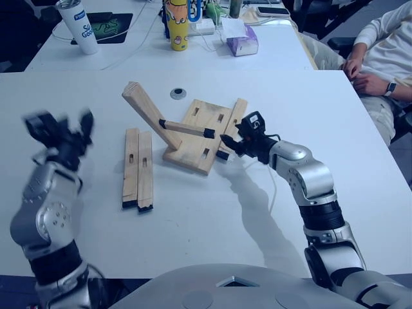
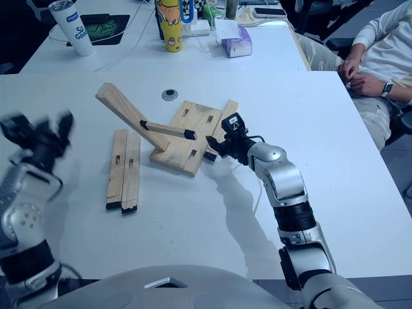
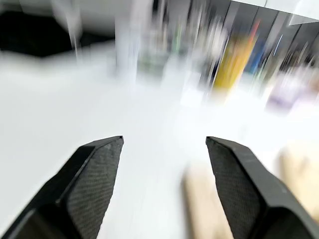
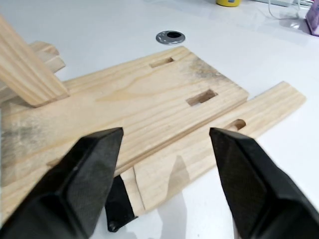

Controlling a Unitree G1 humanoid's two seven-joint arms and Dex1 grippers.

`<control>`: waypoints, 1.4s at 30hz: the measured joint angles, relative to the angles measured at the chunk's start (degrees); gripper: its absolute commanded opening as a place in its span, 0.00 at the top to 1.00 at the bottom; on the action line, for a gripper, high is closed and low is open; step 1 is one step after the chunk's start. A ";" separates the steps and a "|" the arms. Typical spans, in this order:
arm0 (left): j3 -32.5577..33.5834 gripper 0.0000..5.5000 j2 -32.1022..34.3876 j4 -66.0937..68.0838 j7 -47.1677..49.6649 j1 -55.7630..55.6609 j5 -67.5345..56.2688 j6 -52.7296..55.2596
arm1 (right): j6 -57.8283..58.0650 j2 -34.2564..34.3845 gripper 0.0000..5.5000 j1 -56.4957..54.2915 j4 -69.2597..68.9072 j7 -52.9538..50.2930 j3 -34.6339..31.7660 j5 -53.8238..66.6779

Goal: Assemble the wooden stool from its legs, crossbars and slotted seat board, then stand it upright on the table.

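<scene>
Our right tool gapes open at the near corner of the seat board, lying in the middle of the surface; our left tool hangs open near its left edge; we fear a nudge could unseat the tilted leg slotted into that board.

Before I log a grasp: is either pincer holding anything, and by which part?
Nothing is held: the left pincer is open, and the right pincer is open beside the slotted seat board.
</scene>
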 measured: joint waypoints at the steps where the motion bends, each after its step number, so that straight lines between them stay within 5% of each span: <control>1: -1.83 0.44 1.71 0.17 -3.00 2.75 -0.46 2.20 | 0.01 0.09 0.42 0.65 -0.33 -0.69 -0.50 0.01; 18: -7.46 0.44 15.24 -3.05 -22.23 10.22 -3.01 10.29 | 0.08 2.38 0.42 7.09 -4.18 -5.81 -2.93 0.24; 42: -13.25 0.44 17.69 0.47 -23.53 9.53 6.11 4.94 | 1.11 2.63 0.42 7.48 -5.09 -6.20 -2.99 0.26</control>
